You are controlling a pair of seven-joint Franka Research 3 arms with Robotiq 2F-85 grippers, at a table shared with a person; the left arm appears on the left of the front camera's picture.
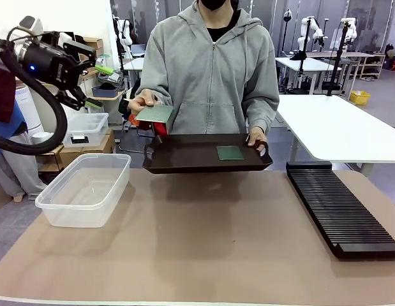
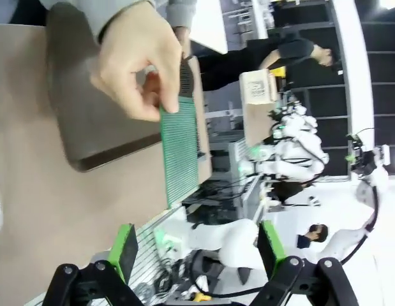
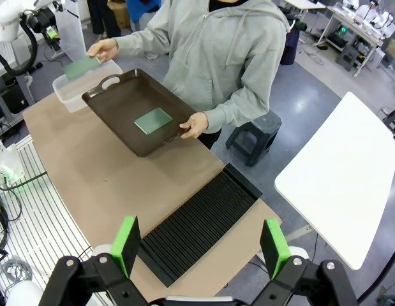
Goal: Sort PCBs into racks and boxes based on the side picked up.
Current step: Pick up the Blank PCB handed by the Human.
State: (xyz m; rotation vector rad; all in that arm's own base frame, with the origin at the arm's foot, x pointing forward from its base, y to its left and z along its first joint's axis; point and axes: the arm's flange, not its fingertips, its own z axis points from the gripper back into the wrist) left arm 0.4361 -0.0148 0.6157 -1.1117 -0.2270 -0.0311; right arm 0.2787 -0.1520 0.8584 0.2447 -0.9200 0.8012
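The person's hand holds out one green PCB toward my left gripper, which hangs open a short way to its left, apart from it. In the left wrist view that PCB stands edge-on beyond the open gripper. A second PCB lies flat on the dark brown tray that the person's other hand holds up. The clear box sits at the left of the table, and the black rack lies at the right. My right gripper is open, high above the rack.
A smaller clear lidded box stands on a low shelf behind the big tub. The tan mat covers the table between tub and rack. A white table stands at the back right.
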